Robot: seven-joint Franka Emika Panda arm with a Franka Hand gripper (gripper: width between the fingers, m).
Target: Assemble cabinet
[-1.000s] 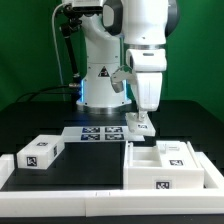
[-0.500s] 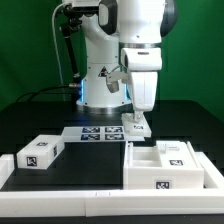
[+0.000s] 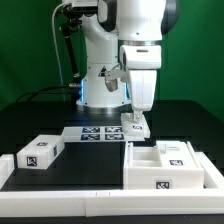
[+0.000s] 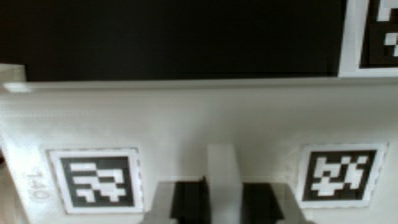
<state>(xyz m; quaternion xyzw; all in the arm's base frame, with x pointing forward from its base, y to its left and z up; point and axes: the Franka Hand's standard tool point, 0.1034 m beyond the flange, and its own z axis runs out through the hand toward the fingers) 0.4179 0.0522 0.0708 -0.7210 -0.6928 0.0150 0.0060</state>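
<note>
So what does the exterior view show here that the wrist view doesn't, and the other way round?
Only the exterior view: the arm, the marker board, a loose tagged block at that view's left and the cabinet shell at its right. Only the wrist view: a close look at two tags on the white part, with the fingers of the claw either side of a narrow ridge; they pinch it. Both: the claw, that white part and the black table.

The marker board lies flat on the black table before a green backdrop.
</note>
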